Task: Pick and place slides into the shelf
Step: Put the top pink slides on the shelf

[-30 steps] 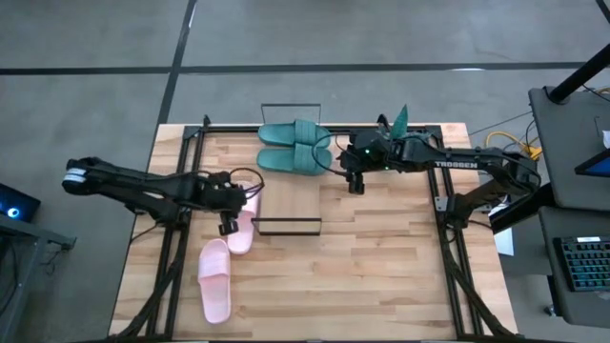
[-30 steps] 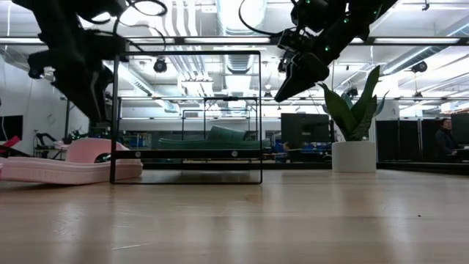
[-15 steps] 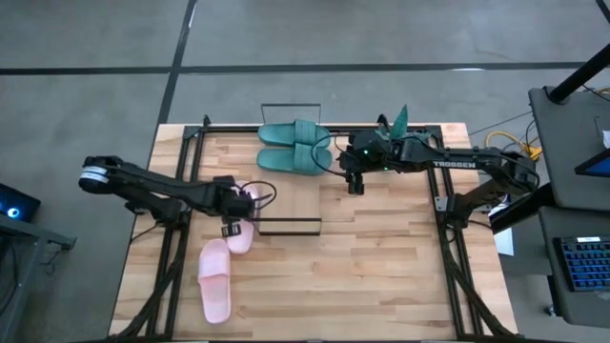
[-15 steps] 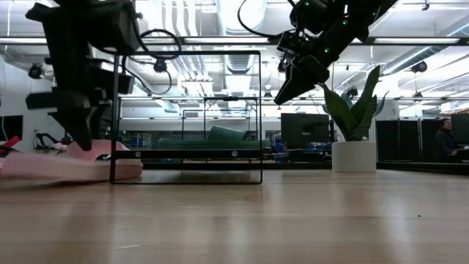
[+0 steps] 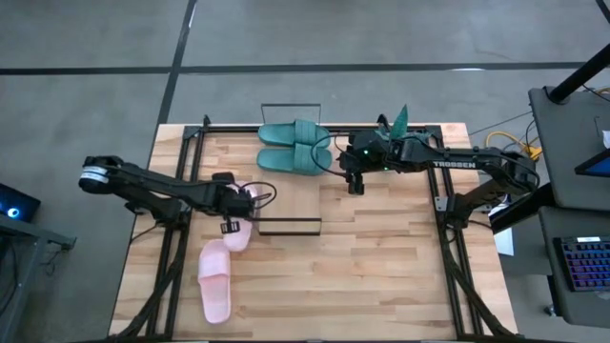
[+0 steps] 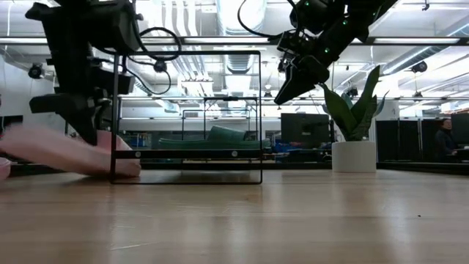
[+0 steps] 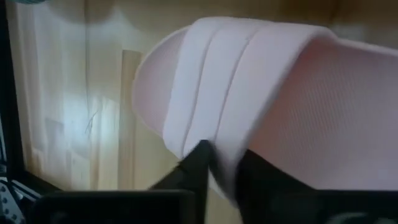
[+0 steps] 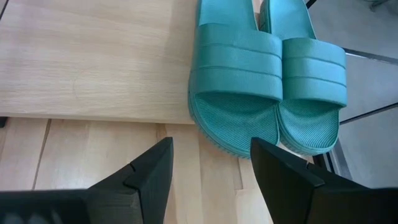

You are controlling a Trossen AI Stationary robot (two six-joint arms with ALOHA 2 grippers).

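Observation:
A pink slide (image 5: 242, 232) lies at the left side of the shelf (image 5: 291, 195), and my left gripper (image 5: 229, 221) is shut on it. In the low view this slide (image 6: 51, 147) sits tilted. A second pink slide (image 5: 214, 281) lies flat nearer the front edge. Two teal slides (image 5: 294, 148) rest side by side on the shelf's far end, soles down. My right gripper (image 5: 355, 186) hangs open above the table just right of the teal slides (image 8: 267, 81), touching nothing. My left gripper pinches the pink slide's wide strap at its edge (image 7: 219, 163) between its two fingers (image 7: 198, 163). The fingers slant down from the table's left. The slide is tilted: one end (image 6: 15, 136) is raised and the other end (image 6: 128, 167) rests on the table by the shelf's near rail.
The shelf's thin black wire rails (image 6: 187, 176) stand at its near and far ends. A potted plant (image 6: 354, 125) stands at the back right. Black frame bars (image 5: 172, 257) run along both table sides. Bare wood lies in front of the shelf.
My left gripper has come down onto the pink slide beside the shelf, tipped more steeply and shut on its strap. The slide, flat on the table before, is now tilted with one end raised. My right arm has kept still.

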